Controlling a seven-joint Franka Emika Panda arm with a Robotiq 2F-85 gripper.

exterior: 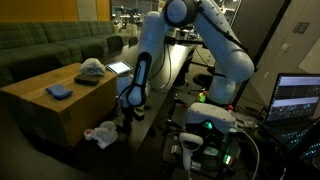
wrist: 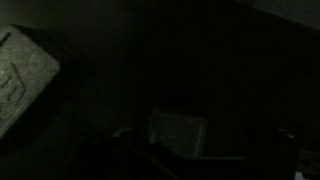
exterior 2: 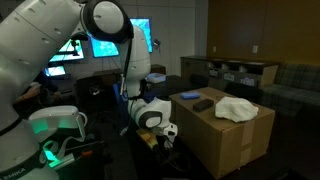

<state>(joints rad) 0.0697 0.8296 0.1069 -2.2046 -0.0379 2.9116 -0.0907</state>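
My gripper (exterior: 127, 114) hangs low beside the cardboard box (exterior: 45, 112), close to the table, with its jaws apart and a dark grey block seen between them. A crumpled white cloth (exterior: 102, 133) lies on the table just below and in front of it. In an exterior view the gripper (exterior 2: 166, 136) sits at the box's (exterior 2: 215, 145) near corner. The wrist view is almost black: a pale blocky shape (wrist: 25, 72) shows at the upper left and a faint grey rectangle (wrist: 178, 132) low in the middle.
On the box top lie a blue cloth (exterior: 60, 92), a pale bundled cloth (exterior: 92, 67) (exterior 2: 238, 108) and a dark flat item (exterior 2: 203, 104). A green sofa (exterior: 45, 45) stands behind. A laptop (exterior: 298, 98) and lit monitors (exterior 2: 105, 45) flank the robot base (exterior: 210, 120).
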